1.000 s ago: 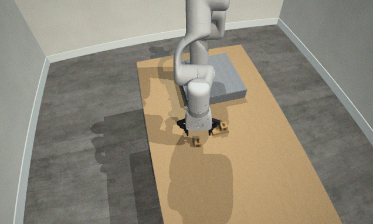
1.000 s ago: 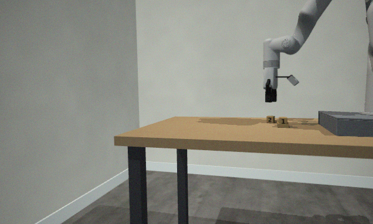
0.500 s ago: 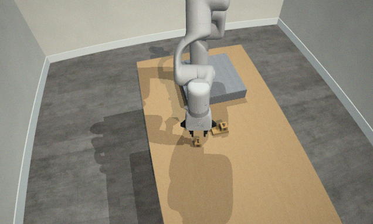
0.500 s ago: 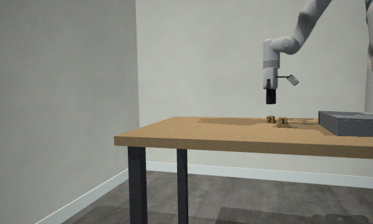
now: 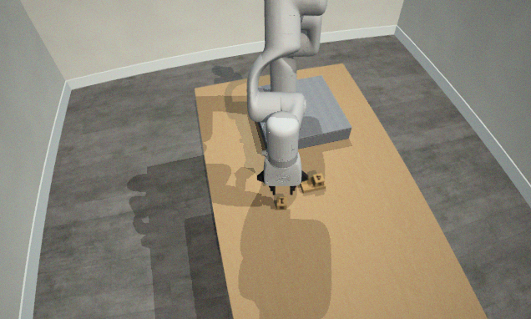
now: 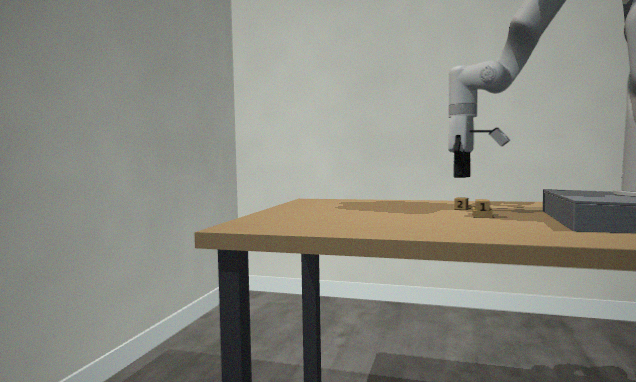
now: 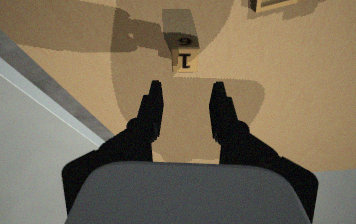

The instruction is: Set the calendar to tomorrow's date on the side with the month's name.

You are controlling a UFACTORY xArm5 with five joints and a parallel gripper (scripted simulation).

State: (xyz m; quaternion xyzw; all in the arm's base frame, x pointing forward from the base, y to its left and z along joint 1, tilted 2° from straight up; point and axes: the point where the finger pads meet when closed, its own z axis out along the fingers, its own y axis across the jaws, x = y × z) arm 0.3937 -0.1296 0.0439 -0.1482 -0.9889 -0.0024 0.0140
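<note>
A small wooden cube (image 5: 280, 201) stands loose on the table top, with a 1 on one side. It also shows in the side view (image 6: 461, 203) with a 2, and in the wrist view (image 7: 184, 50) with a 1 on its side. A second cube (image 5: 317, 178) with a 4 on top sits in the small wooden tray (image 5: 313, 185), just right of the loose cube. From the side this second cube (image 6: 482, 206) shows a 1. My gripper (image 5: 283, 191) (image 6: 461, 171) (image 7: 186, 93) hangs well above the loose cube, fingers pointing down, half open and empty.
The grey base block (image 5: 309, 112) with the arm's column stands behind the cubes; it also shows in the side view (image 6: 590, 209). The table's left edge (image 5: 210, 195) lies well away from the loose cube. A corner of the tray shows in the wrist view (image 7: 272, 4).
</note>
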